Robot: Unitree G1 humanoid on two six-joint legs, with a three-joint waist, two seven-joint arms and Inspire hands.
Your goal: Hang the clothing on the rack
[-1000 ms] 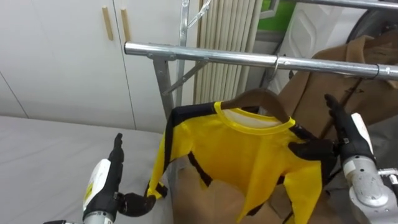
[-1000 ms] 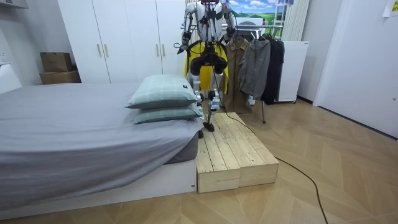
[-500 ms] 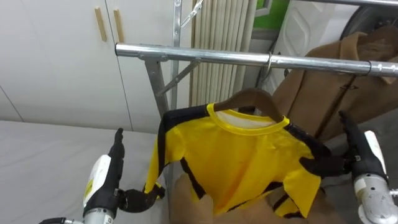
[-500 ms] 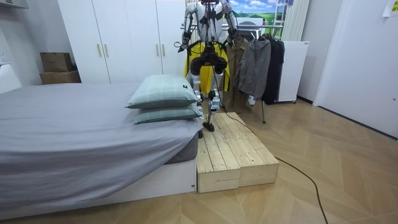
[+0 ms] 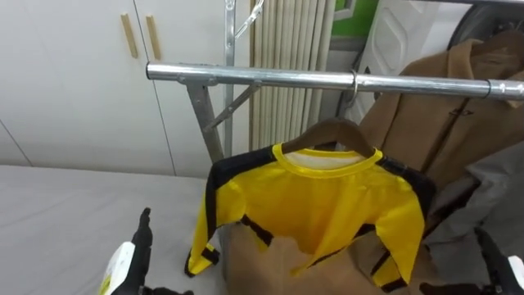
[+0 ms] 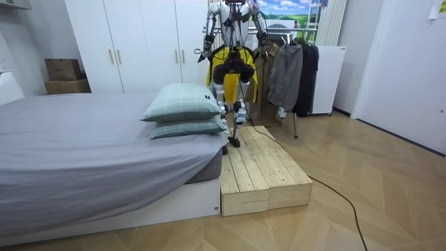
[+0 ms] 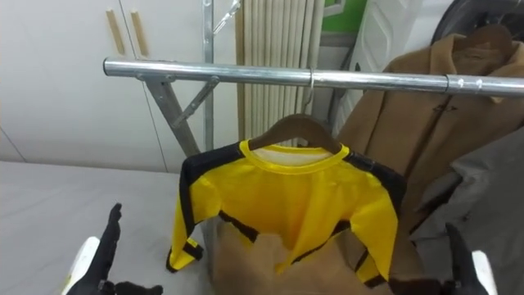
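Note:
A yellow shirt with black trim (image 5: 327, 205) hangs on a wooden hanger (image 5: 327, 131) hooked over the metal rail (image 5: 262, 78) of the clothes rack. It hangs free, with nothing holding it. My left hand (image 5: 135, 258) is low at the bottom left, open, below and left of the shirt's sleeve cuff (image 5: 201, 260). At the bottom right edge my right hand (image 5: 491, 258) is open too, to the right of the shirt's other sleeve. In the room view the shirt (image 6: 247, 87) shows in front of me at the rack.
A brown coat (image 5: 442, 123) and a grey garment (image 5: 491, 188) hang on the rail to the right. Tan cloth (image 5: 270, 262) lies below the shirt. White wardrobe doors (image 5: 74, 74) stand behind, the grey bed (image 5: 65, 213) at left. I stand on a wooden platform (image 6: 265, 174).
Both hands have moved away from the shirt's sleeves and dropped toward the bottom of the picture. The shirt now hangs by itself from the rail.

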